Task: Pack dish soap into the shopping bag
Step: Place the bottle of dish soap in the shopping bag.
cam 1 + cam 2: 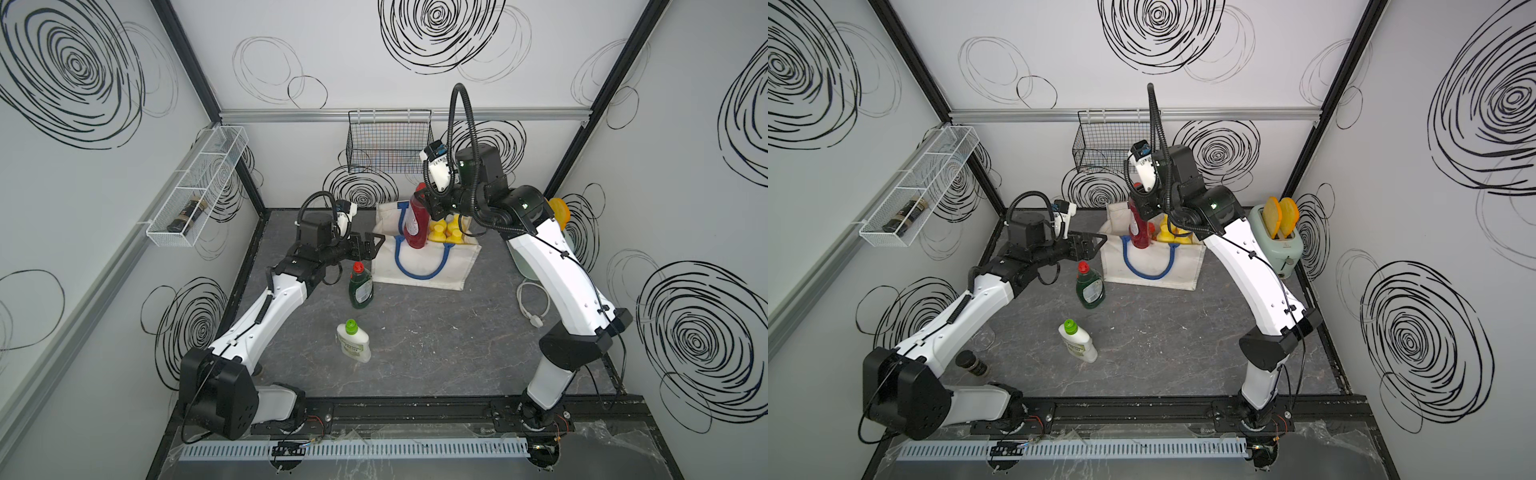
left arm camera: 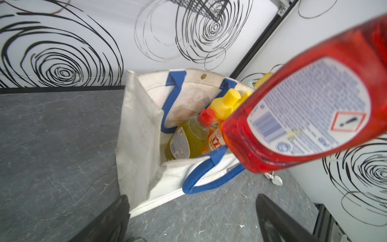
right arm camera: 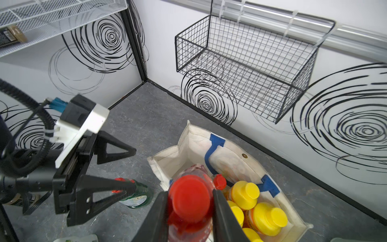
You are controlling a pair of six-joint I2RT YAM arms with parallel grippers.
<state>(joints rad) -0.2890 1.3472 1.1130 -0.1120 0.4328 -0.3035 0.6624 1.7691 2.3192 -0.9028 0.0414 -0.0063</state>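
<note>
Inside the shopping bag [image 2: 138,130], yellow-capped bottles [image 3: 245,192], yellow-green bottle [image 2: 188,140], right jaws pinching red bottle [image 2: 303,117] above, left jaws spread.

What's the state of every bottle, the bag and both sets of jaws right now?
shopping bag: upright, mouth open.
red bottle: held at the cap, over the bag, not yet in.
right gripper: shut on the red bottle.
left gripper: jaws open, empty.
yellow-green bottle: in the bag.
orange bottles: four, in the bag.
dark green bottle: on the table, outside the bag.
white bottle: on the table, outside the bag.
</note>
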